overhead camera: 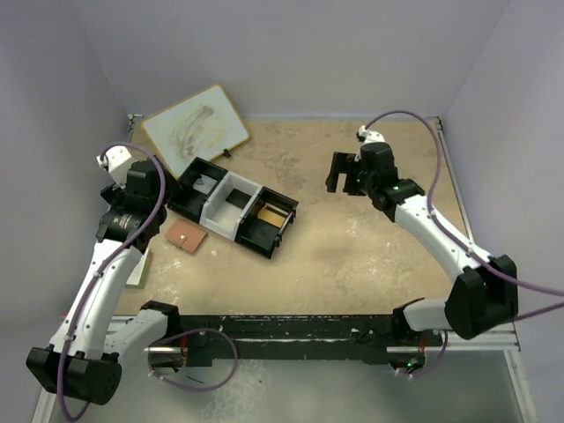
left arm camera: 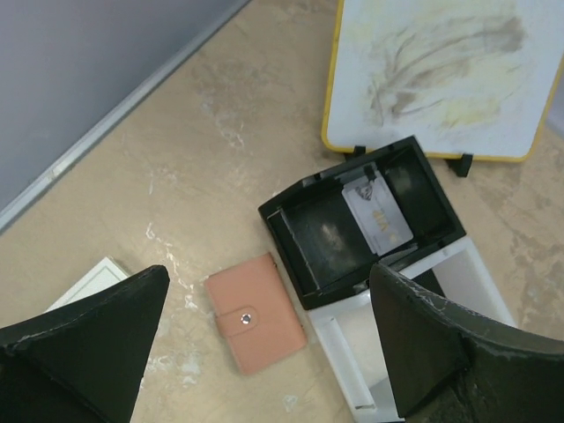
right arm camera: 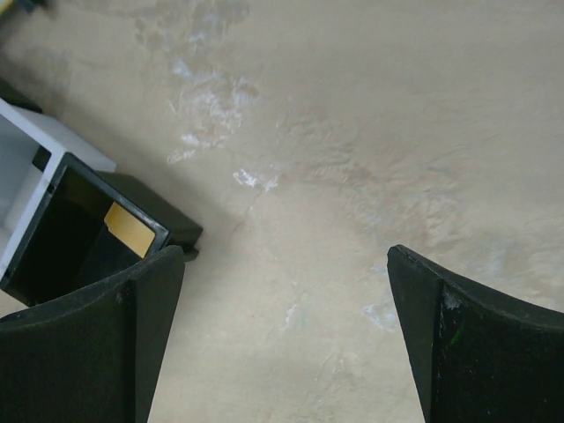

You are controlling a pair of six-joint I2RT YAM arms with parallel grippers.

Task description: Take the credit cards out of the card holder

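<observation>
step: opening, not yet begun | card holder (left arm camera: 256,313) flat on bench (left arm camera: 220,132), snap (left arm camera: 248,319) fastened, just beside tray (left arm camera: 280,231) | my left end effector (left arm camera: 269,271) hangs above it, spread wide, empty | my right end effector (right arm camera: 286,251) wide, empty, well apart over bare bench | next, I judge: pin holder, undo snap | in the way: tray wall crowds one edge; board (left arm camera: 441,70) beyond, clear of it

Top camera looks down from high at six o'clock. Wrist cameras hover close, both catching the ten-o'clock tray (overhead camera: 218,214).
</observation>
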